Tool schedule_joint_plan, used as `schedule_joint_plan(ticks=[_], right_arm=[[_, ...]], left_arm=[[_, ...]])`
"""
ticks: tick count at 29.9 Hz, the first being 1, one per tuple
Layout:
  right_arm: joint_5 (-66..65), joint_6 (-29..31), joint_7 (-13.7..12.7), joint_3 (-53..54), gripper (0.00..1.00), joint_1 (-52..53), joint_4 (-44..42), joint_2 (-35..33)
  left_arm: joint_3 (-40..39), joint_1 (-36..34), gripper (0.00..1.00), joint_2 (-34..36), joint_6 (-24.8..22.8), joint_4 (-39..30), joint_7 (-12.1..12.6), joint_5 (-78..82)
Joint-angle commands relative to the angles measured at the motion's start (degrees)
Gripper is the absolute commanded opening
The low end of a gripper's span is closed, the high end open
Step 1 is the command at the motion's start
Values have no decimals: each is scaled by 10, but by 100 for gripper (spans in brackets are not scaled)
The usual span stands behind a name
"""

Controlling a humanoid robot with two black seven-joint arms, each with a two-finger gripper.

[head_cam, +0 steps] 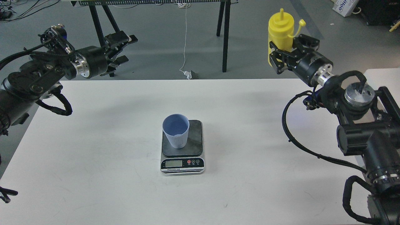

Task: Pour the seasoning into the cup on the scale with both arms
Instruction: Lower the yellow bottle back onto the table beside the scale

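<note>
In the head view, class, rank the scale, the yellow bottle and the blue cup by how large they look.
1. Scale, largest.
2. Yellow bottle, partly hidden by the right gripper.
3. Blue cup, smallest.

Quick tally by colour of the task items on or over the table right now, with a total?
Yellow: 1, the seasoning bottle, upright in the right pincer.
Light blue: 1, the cup, standing on the scale.
Dark grey and silver: 1, the scale on the white table.
Total: 3 items.
</note>
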Motion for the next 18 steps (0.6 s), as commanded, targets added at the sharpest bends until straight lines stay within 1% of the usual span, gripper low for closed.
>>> schedule_joint_plan(ticks=[1,4,6,9,14,18], right_arm=[[11,55,0,28,2,-108,27,0],[24,105,0,23,3,-180,33,5],[32,141,0,12,7,-221,36,7],[34,190,0,-19,8,-262,37,15],[34,200,0,-45,11,-273,35,20],[31,199,0,-57,17,-271,29,30]], left_arm=[[1,-1,99,-5,0,0,0,1],[1,-1,99,-9,0,0,0,1],[0,-1,99,-10,0,-1,0,1],[1,-1,99,-10,0,-1,0,1],[0,0,99,-9,0,-2,0,1],[0,3,99,-8,0,-3,0,1]])
